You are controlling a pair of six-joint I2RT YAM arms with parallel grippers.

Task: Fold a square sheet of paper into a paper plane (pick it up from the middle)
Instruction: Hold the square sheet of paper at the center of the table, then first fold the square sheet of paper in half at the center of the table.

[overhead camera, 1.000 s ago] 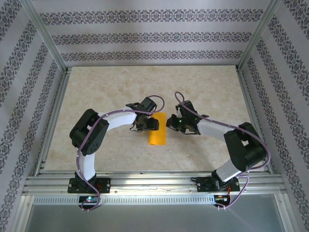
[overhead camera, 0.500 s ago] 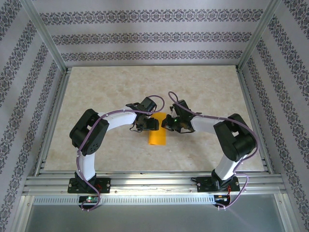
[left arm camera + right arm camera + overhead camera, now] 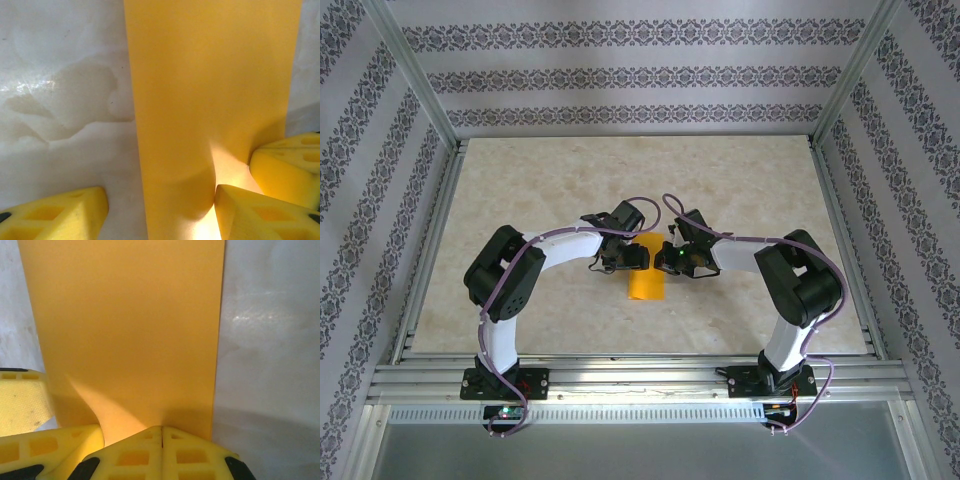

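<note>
Lying flat at mid-table between the two arms, the paper [image 3: 645, 284] is a smooth, matte orange-yellow strip, folded narrow with straight edges and square ends. Its long axis runs from the near side of the table [image 3: 520, 200] to the far side, with no pointed end. The table top is a pale, glossy marbled slab inside an aluminium frame [image 3: 415, 85], with patterned walls [image 3: 620, 80] around it.

The left gripper [image 3: 636, 258] comes at the strip's far half from the left, its chunky yellow foam jaws spread. In the left wrist view the left gripper [image 3: 160, 196] has one finger on bare table and the other at a spot where the paper [image 3: 210, 100] bulges up.

The right gripper [image 3: 667, 258] meets the strip from the right. In the right wrist view the right gripper [image 3: 162, 432] has its jaws pressed together at the edge of the paper [image 3: 125, 330], which lifts slightly there. Whether the sheet is caught between them I cannot tell. The two grippers crowd each other over the strip.
</note>
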